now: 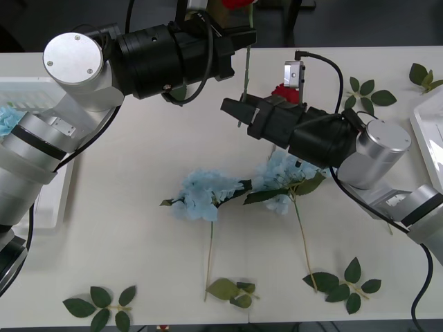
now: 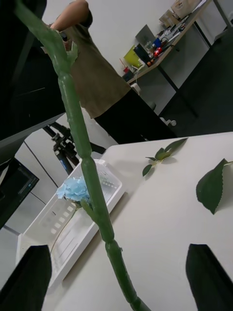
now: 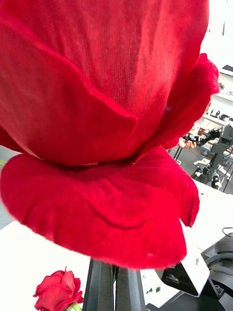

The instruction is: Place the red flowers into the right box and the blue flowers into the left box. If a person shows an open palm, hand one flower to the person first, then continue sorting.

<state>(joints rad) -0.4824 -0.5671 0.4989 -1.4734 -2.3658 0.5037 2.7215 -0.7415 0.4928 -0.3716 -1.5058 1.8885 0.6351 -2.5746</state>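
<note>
Rose head: you see a big red rose very close to the camera, its petals spread wide.
Left gripper: its dark fingers stand pressed together just under the rose head.
Second rose: a smaller red rose sits beside the fingers, lower and farther off.
Surface: the white table lies behind it.

Both arms are built of silver-grey cylindrical joints with flat round end caps, the left arm showing small screws on its cap, and black forearm housings; black cables loop along the left and right arm.
</note>
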